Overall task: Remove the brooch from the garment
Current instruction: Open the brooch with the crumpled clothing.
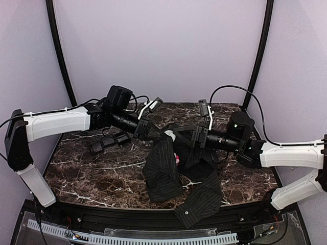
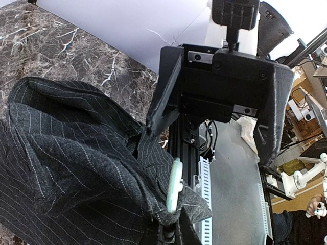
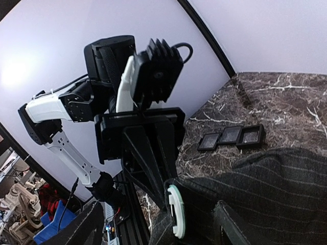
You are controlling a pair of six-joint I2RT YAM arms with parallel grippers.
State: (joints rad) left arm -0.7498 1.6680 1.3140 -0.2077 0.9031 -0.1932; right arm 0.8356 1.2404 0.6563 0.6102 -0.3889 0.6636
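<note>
A dark pinstriped garment [image 1: 163, 171] hangs bunched between my two arms above the marble table [image 1: 92, 173]. My left gripper [image 1: 164, 133] is shut on a fold of it, and the cloth [image 2: 76, 168] fills the left wrist view. A pale round disc [image 2: 174, 191], the brooch, sits edge-on in the cloth at that grip and shows again as a disc [image 3: 176, 212] in the right wrist view. A small pink spot peeks from the folds just below the grippers. My right gripper [image 3: 158, 227] faces the left one, open and holding nothing, with one of its fingers [image 2: 166, 94] beside the cloth.
Three small black square trays [image 1: 109, 143] lie in a row on the left of the table, seen also as trays [image 3: 232, 137] beyond the garment. The garment's lower end [image 1: 199, 204] drapes over the table's front edge. Black frame rails stand at the back corners.
</note>
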